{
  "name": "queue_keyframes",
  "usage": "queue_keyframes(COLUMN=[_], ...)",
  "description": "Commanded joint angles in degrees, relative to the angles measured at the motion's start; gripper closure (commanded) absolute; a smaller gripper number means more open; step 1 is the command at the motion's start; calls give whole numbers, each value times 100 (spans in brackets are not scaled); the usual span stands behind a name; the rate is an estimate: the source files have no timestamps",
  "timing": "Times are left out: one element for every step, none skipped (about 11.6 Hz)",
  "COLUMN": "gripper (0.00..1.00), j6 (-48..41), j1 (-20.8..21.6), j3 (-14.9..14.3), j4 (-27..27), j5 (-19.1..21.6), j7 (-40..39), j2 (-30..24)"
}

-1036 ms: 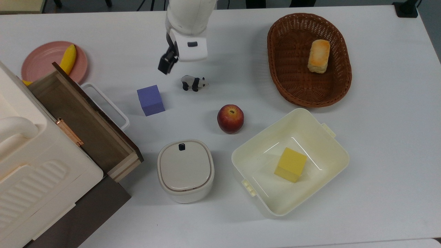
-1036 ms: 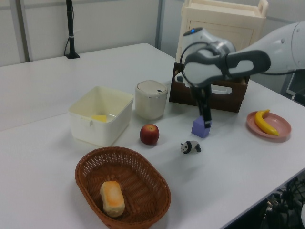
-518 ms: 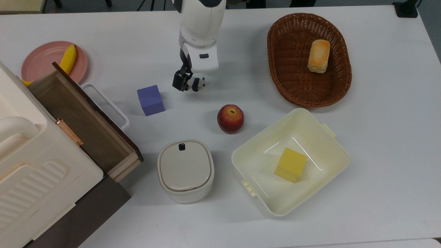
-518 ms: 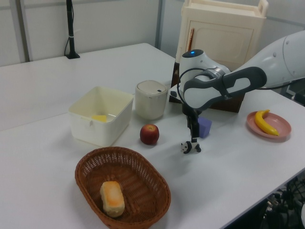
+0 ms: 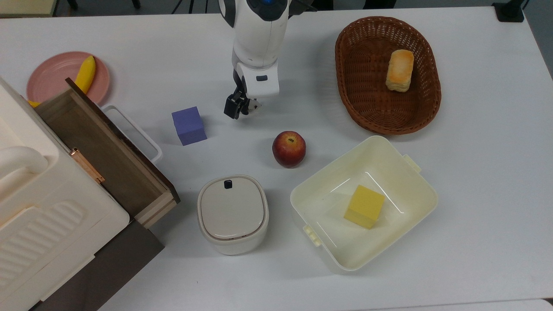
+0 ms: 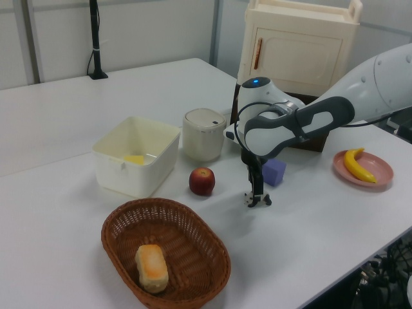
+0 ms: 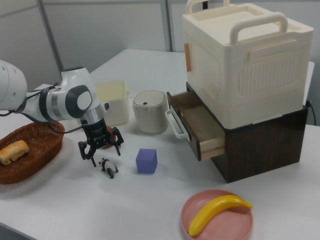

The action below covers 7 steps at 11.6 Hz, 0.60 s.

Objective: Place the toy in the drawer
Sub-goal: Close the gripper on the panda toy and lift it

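Observation:
The toy, a small black-and-white panda (image 7: 108,167), stands on the white table; in the top view just its head end (image 5: 255,106) peeks out from under the arm. My gripper (image 7: 101,150) hangs open right over it, fingers spread to either side and tips low near its back. From the left view the gripper (image 6: 255,192) points straight down onto the toy (image 6: 258,201). The drawer (image 5: 108,151) is pulled open from the cream cabinet at the top view's left, with a white loop handle (image 5: 134,129) and nothing visible inside.
A purple cube (image 5: 189,125) sits between toy and drawer. An apple (image 5: 288,149), a lidded cream pot (image 5: 232,214) and a cream tub (image 5: 332,181) holding a yellow cube (image 5: 364,206) lie nearer. A wicker basket (image 5: 367,86) with bread and a pink plate (image 5: 52,77) with a banana flank the area.
The arm has swung toward the top view's right and come down over the toy, which now lies mostly covered under the open fingers. The toy itself has not moved.

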Motion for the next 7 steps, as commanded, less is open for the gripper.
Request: queue_keyframes(gripper=[0,0,0,0,15,56,79], j6=[125,125,116,107,107,107,107], j1=[67,67,119,137,138,146,138], j3=[-7,-7,-7,-7,-7,-16,-16], j4=[-121,-121,-112,-112,-104,-95,-77], j5=[-58,-102,-146,-155,-233,-330,-331], j7=[70,61,70,70,70,105,122], j2=[-1,43,87,105,139,149,149])
